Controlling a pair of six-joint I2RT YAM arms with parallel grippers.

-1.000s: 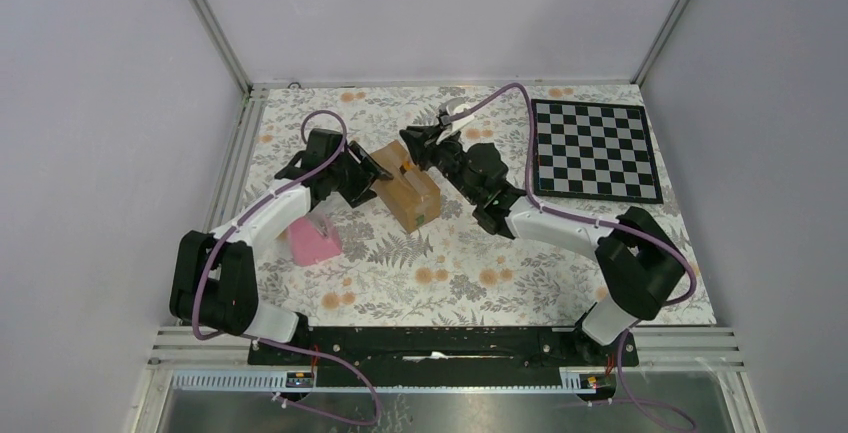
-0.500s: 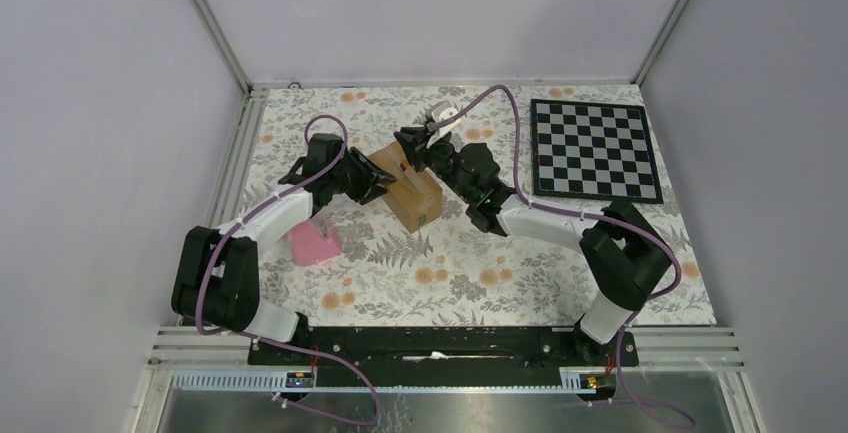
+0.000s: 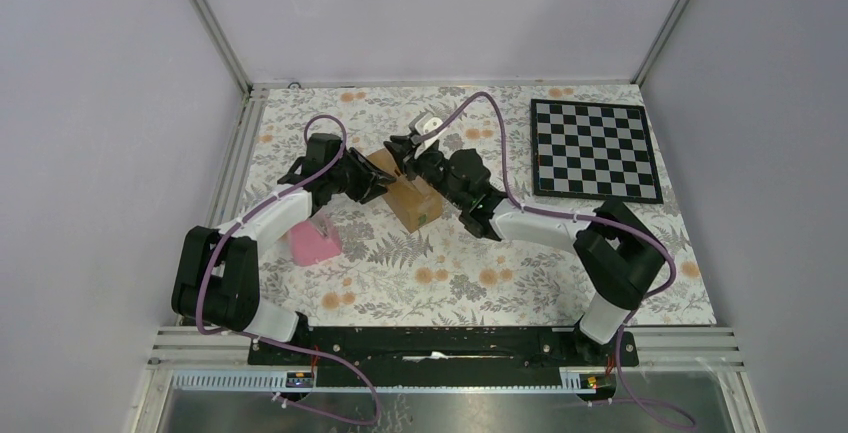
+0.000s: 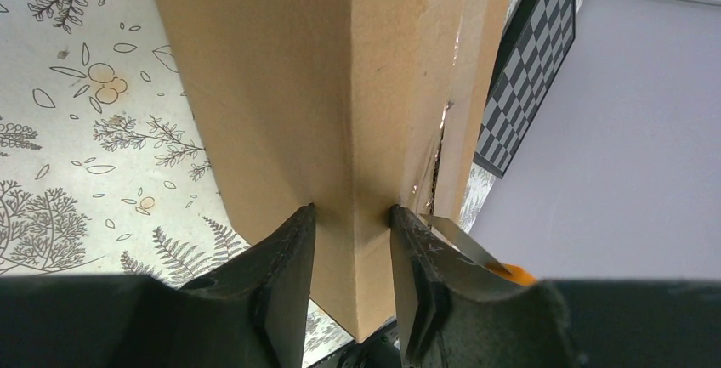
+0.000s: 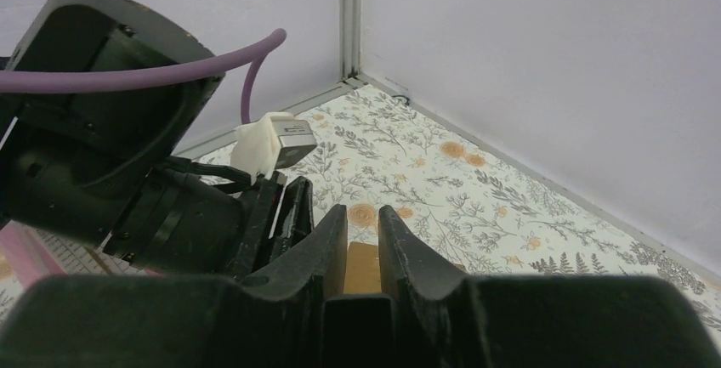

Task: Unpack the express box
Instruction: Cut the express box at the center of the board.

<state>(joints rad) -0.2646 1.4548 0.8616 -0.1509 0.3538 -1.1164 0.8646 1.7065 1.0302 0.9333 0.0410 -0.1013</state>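
The table (image 3: 450, 273) is a rectangular surface covered edge to edge by a pale cloth (image 3: 640, 243) printed with grey ferns and orange flowers. Metal rails (image 3: 232, 168) run along its left edge. A black bar (image 3: 440, 341) spans the near edge.

A black-and-white checkered board (image 3: 594, 150) lies flat in the far right corner, square to the edges. A brown cardboard box (image 3: 415, 203) stands at centre, slightly toward the far side, turned at an angle to the edges. A pink wedge (image 3: 314, 243) lies left of centre, near the box but apart from it.
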